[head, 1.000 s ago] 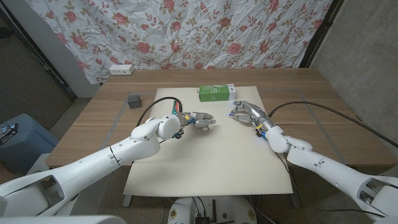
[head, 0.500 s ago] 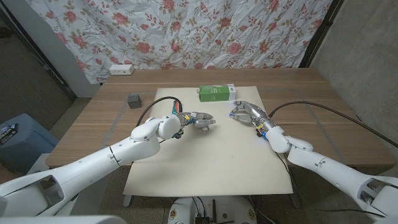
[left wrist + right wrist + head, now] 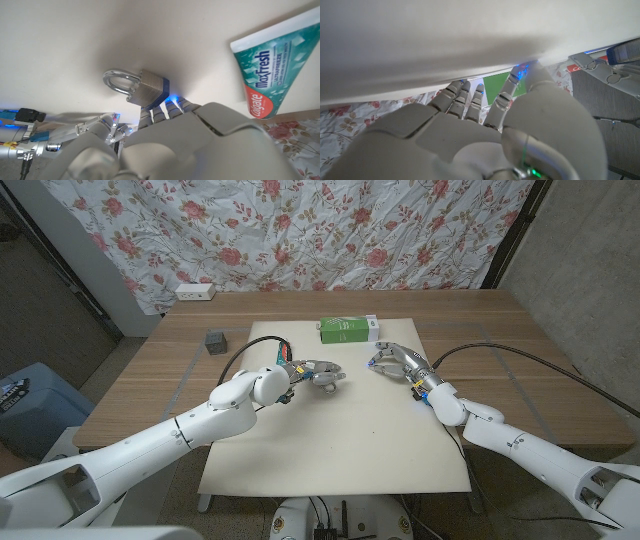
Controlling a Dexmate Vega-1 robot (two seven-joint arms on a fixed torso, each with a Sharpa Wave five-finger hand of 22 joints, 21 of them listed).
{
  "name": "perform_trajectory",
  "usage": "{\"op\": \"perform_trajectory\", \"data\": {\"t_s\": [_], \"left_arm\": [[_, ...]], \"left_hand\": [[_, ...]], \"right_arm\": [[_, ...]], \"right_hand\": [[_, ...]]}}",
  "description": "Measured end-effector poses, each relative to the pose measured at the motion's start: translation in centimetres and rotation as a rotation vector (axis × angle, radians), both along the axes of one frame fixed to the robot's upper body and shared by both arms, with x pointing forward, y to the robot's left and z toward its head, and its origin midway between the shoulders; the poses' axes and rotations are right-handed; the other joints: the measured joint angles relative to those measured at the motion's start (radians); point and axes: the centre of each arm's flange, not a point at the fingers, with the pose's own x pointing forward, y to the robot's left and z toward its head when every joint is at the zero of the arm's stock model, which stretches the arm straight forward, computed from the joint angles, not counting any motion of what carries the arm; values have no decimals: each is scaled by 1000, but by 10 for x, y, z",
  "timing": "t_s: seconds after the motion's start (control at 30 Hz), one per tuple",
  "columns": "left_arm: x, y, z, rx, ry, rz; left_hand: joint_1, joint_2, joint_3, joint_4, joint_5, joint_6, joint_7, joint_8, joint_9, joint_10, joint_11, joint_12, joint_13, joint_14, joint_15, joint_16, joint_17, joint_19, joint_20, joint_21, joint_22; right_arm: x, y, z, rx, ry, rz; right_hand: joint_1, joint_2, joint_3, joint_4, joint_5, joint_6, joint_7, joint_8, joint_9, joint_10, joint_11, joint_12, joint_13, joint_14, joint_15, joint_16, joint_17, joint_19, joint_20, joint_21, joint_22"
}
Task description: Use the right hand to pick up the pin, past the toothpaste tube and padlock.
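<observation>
Steel-shackled padlock beside green toothpaste tube.

Shiny metal padlock; glossy toothpaste tube

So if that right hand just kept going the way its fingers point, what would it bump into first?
Most likely the left hand. The right hand has its fingers aimed across the cream mat toward it, with bare mat between them. The toothpaste box sits farther back, off that line. Depth is hard to judge.
</observation>
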Motion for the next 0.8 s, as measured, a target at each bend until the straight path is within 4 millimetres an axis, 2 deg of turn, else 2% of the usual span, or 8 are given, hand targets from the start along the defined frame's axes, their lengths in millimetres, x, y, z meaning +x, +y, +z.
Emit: {"op": "perform_trajectory", "data": {"t_s": [0.07, 0.2, 0.33, 0.57, 0.73, 0.8], "left_arm": [[0, 0, 1, -1, -4, 1], [-1, 1, 1, -1, -7, 2], [-1, 1, 3, -2, -14, 3], [-2, 1, 4, -3, -23, 2], [-4, 0, 3, -5, -22, -1], [-4, -1, 4, -7, -30, -1]], "left_hand": [[0, 0, 0, 0, 0, 0, 0, 0, 0, 0, 0, 0, 0, 0, 0, 0, 0, 0, 0, 0, 0], [0, 0, 0, 0, 0, 0, 0, 0, 0, 0, 0, 0, 0, 0, 0, 0, 1, 0, 0, 0, 0], [0, 0, 0, 0, 0, 0, 0, 0, 0, 0, 0, 0, 0, 0, 0, 0, 1, 0, 0, 0, 0], [0, 0, 4, -4, 0, 0, 0, 0, 0, 0, 0, 1, 1, 0, 0, 0, 1, 0, 0, 0, 1], [0, 0, 4, -4, 0, 0, 0, 0, 0, 0, 0, 1, 1, 0, 0, 0, 1, 0, 0, 0, 1], [0, 0, 4, -4, 0, 0, 0, 0, 0, 0, 0, 1, 1, 0, 0, 0, 1, 0, 0, 0, 1]], "right_arm": [[0, 0, 0, 1, 0, 5], [-1, 0, 1, 3, -1, 10], [-2, 0, 1, 7, -1, 16], [-4, 0, 1, 12, -1, 30], [-5, 2, 1, 11, 2, 44], [-6, 0, 2, 11, 2, 45]], "right_hand": [[-11, -11, -3, -3, 0, -4, -2, -5, 0, -7, 0, 0, 0, -3, 3, 0, 0, 0, 0, 0, 0], [-5, -16, -7, -1, 0, -20, 0, -11, 0, -18, 7, -4, 0, -3, 3, -7, 0, -6, 5, 0, 0], [-5, -16, -11, 3, 0, -35, 0, -14, 0, -21, 3, -3, 0, -9, 9, -7, 0, -8, 8, -3, 0], [-22, -33, -18, 10, 0, -73, 0, -37, 0, -41, 6, -3, 0, -20, 20, -15, -5, -16, 16, -4, 0], [-30, -41, -21, 13, 0, -102, 2, -53, -5, -58, 21, -7, 0, -32, 25, -23, -2, -23, 23, -7, 0], [-41, -51, -25, 17, 0, -115, 1, -56, -5, -62, 16, -7, 0, -36, 28, -29, -2, -27, 27, -8, 0]]}}
